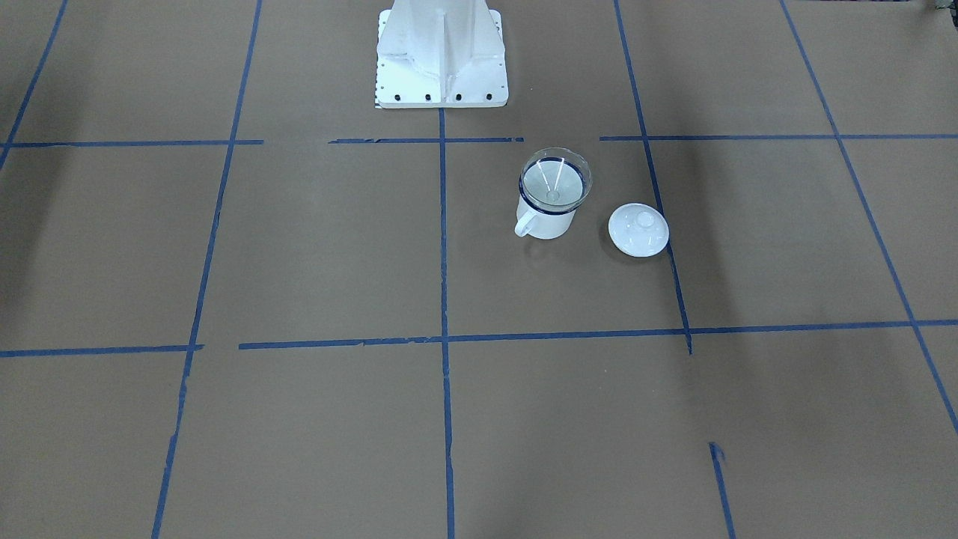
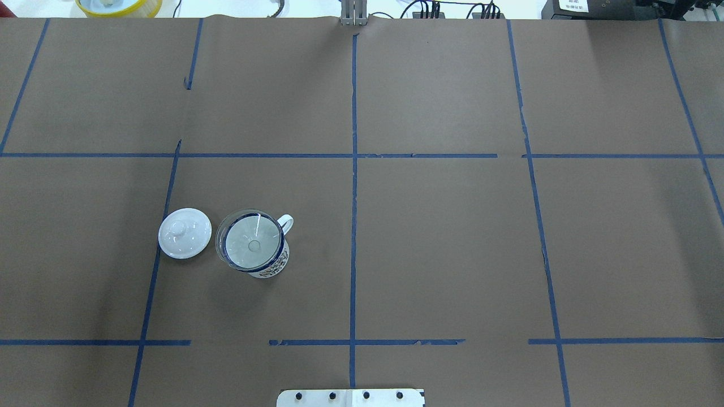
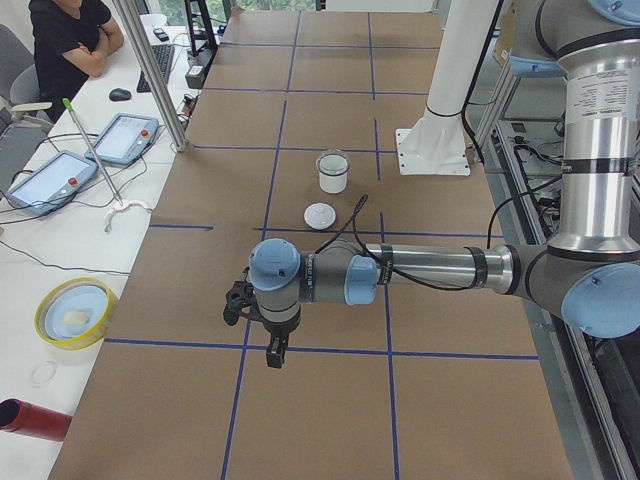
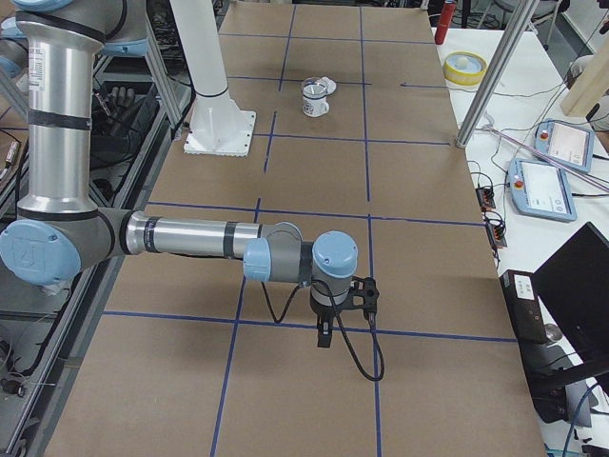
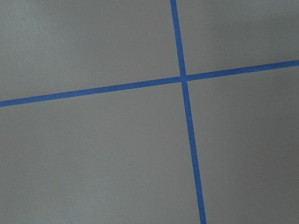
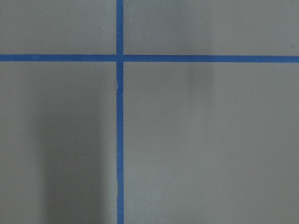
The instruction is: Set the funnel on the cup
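The clear funnel (image 1: 554,180) sits upright in the mouth of the white cup (image 1: 550,222), spout down inside it. They also show in the overhead view, the funnel (image 2: 251,243) on the cup (image 2: 275,267). My left gripper (image 3: 272,355) hangs far from them over the table's left end. My right gripper (image 4: 324,338) hangs over the table's right end. Both show only in the side views, so I cannot tell whether they are open or shut. Nothing shows in either. The wrist views show only brown paper and blue tape.
A round white knobbed lid (image 1: 638,230) lies flat beside the cup, apart from it (image 2: 184,233). The robot's white base (image 1: 440,56) stands behind the cup. Tablets (image 3: 95,155) and a yellow bowl (image 3: 75,312) lie on the side bench.
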Motion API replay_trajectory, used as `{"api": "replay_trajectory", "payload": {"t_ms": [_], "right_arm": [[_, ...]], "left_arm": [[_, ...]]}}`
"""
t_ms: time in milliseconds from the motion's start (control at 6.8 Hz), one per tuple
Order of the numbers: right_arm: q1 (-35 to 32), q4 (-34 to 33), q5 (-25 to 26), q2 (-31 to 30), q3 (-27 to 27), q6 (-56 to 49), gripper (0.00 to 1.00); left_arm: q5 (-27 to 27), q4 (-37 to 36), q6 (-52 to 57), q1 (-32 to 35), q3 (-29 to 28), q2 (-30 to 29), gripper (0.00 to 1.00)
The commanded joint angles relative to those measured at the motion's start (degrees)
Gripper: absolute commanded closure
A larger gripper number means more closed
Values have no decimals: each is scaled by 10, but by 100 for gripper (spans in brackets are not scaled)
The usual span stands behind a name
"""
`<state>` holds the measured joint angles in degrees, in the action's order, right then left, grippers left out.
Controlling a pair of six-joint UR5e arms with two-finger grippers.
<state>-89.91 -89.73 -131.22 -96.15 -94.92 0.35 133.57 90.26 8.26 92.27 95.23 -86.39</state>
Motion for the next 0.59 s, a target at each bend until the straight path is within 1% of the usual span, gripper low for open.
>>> {"api": "replay_trajectory", "payload": {"t_ms": [0,441], "right_arm": [[0,0,0,0,0,0,0],[0,0,0,0,0,0,0]], "left_arm": [[0,0,0,0,0,-1,0],[0,0,1,0,2,0,0]]}}
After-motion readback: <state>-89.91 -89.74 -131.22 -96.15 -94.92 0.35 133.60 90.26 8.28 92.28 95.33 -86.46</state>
